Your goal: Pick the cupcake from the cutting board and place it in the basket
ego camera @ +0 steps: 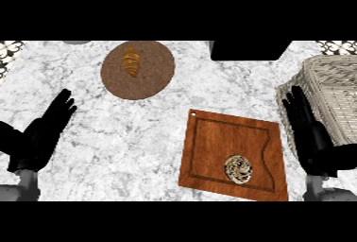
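Two hands in view, both w/ fingers straight, holding nothing. White marble worktop [140, 137] carries all. Wicker basket [338, 94] at right edge. Wooden cutting board [223, 142] center-right, tilted. Brown round plate [150, 80] upper left, croissant [131, 63] on it. Left hand [42, 132] at left edge; right hand [307, 123] betw. board & basket. Cupcake [238, 168] sits on board's near part, well apart from both hands.
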Controlling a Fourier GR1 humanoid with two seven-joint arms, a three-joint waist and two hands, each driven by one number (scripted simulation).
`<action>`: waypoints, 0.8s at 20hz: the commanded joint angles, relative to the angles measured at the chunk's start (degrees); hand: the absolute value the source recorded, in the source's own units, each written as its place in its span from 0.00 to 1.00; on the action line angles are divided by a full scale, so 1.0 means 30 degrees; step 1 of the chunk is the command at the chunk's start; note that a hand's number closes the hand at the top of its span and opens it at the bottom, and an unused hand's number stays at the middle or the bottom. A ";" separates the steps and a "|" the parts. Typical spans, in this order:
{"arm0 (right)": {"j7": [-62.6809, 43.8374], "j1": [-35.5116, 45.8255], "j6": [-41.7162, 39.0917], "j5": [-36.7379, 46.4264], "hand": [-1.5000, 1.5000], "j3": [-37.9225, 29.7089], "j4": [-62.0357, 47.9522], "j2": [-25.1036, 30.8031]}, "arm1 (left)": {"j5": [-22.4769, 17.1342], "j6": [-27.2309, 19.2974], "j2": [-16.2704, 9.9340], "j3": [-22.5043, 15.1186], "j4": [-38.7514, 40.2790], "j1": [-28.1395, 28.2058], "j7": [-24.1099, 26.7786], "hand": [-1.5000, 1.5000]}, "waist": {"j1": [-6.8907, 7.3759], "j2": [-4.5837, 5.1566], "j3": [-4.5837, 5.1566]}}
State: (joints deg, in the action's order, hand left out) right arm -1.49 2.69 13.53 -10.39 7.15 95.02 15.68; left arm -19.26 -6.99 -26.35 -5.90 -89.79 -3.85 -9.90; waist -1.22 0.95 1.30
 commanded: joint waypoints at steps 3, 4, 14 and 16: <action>0.2872 0.2303 -0.3201 -0.2808 1.00 -0.2674 -0.0888 0.0889 | 0.0259 0.0157 -0.0357 0.0923 0.1263 -0.1148 0.0035 0.50 | 0.0406 -0.0219 -0.0463; 0.3223 0.3000 -0.4032 -0.3607 1.00 -0.3025 -0.0733 0.1045 | 0.0608 -0.0060 -0.0631 0.1215 0.2008 -0.1603 0.0164 0.50 | 0.0343 -0.0171 -0.0469; 0.6881 0.1728 0.0334 0.9667 0.00 0.6823 0.1221 -0.1583 | 0.0947 0.0035 0.0113 0.0909 0.3674 -0.2096 0.0422 0.50 | 0.0296 -0.0311 -0.0407; 0.3120 0.3136 0.1703 1.1567 0.00 0.7838 0.1560 -0.2901 | 0.0899 0.0566 -0.0245 0.1009 0.3840 -0.2457 0.0076 0.50 | 0.0372 -0.0355 -0.0396</action>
State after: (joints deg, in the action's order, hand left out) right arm 14.91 11.23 10.40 13.43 22.96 97.72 14.02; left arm -16.70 -6.75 -26.54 -3.65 -80.54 -10.42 -10.08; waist 0.18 0.11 0.11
